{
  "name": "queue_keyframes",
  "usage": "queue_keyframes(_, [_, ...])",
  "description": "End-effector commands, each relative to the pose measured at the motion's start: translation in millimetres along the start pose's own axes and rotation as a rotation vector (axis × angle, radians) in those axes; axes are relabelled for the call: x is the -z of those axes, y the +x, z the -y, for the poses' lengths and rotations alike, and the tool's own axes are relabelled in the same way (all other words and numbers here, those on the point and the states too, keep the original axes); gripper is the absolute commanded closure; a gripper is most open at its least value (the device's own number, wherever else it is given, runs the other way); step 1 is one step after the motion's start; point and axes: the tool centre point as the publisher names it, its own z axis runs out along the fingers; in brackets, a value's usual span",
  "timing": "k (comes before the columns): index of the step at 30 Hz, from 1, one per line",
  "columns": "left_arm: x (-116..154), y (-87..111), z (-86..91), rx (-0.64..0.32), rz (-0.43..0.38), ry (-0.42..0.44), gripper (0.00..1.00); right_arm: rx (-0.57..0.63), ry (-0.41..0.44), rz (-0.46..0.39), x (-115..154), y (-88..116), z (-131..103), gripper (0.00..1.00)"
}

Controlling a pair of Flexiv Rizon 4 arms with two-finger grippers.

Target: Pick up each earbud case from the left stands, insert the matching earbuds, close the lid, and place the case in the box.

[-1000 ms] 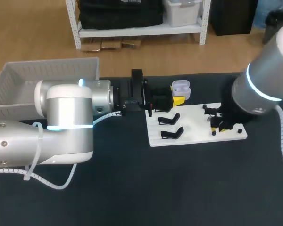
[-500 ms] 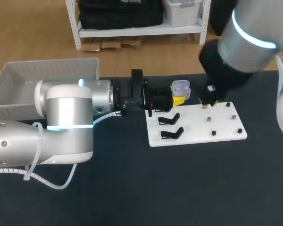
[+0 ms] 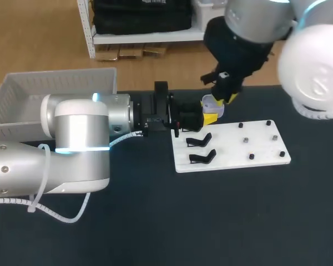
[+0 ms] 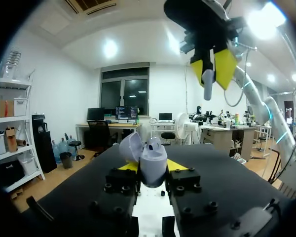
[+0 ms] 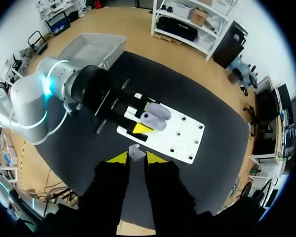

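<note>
A lavender earbud case (image 3: 213, 103) with its lid up is held at the white board's (image 3: 233, 158) far left corner; my left gripper (image 3: 208, 114) is shut on it. In the left wrist view the case (image 4: 153, 157) sits between the yellow fingertips (image 4: 176, 165). My right gripper (image 3: 228, 97) hangs just above and to the right of the case, shut on a pale earbud (image 4: 208, 85). From the right wrist the earbud (image 5: 135, 152) shows between the tips, with the case (image 5: 155, 116) below and ahead. The white box (image 3: 50, 91) stands at the far left.
Two black stands (image 3: 200, 139) (image 3: 202, 157) without cases are on the board's left half. Several small black pegs (image 3: 251, 157) dot its right half. My left arm's big body lies across the table's left side.
My right arm has risen from the board's right pegs and swung left and back to above the open case, carrying the earbud. The left arm and case stayed still.
</note>
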Motion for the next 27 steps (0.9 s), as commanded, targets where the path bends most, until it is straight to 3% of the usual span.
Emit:
queue_keyframes(1, [0, 1.8, 1.3, -0.005, 0.008, -0.008, 1.00, -0.010, -0.015, -0.062, -13, -17, -1, 1.00])
queue_keyframes(9, [0, 1.8, 1.3, -0.005, 0.008, -0.008, 1.00, -0.038, -0.046, -0.008, -29, -29, 1, 1.00])
queue_keyframes(27, [0, 1.8, 1.3, -0.005, 0.008, -0.008, 1.00, -0.065, -0.067, 0.058, -44, -30, 9, 1.00])
